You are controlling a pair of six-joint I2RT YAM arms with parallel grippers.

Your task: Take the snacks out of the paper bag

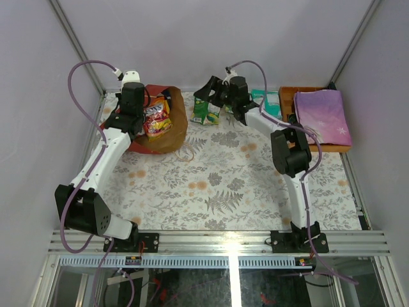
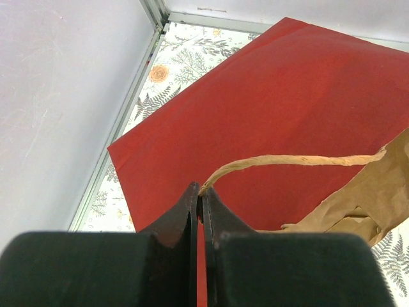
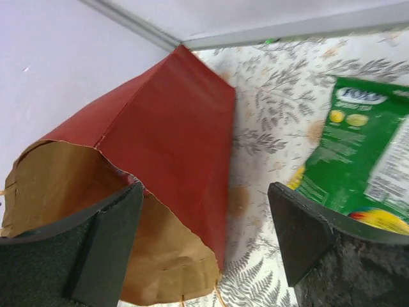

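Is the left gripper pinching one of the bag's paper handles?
Yes, the left gripper is shut on a twisted paper handle of the red paper bag.

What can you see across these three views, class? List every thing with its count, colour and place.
paper bag: one, red outside and brown inside, on its side at the far left of the table
twine handles: two, brown, on the bag
yellow-red packet: at least one, in the bag's mouth
green packets: at least two, on the table to the right of the bag
teal packets: count unclear, far side, beside the tray
wooden tray: one, orange-brown, far right corner
book: one, purple, on the tray
table: one, leaf-patterned cover
left hand: black, shut on a twine handle
right hand: black, open, above a green packet
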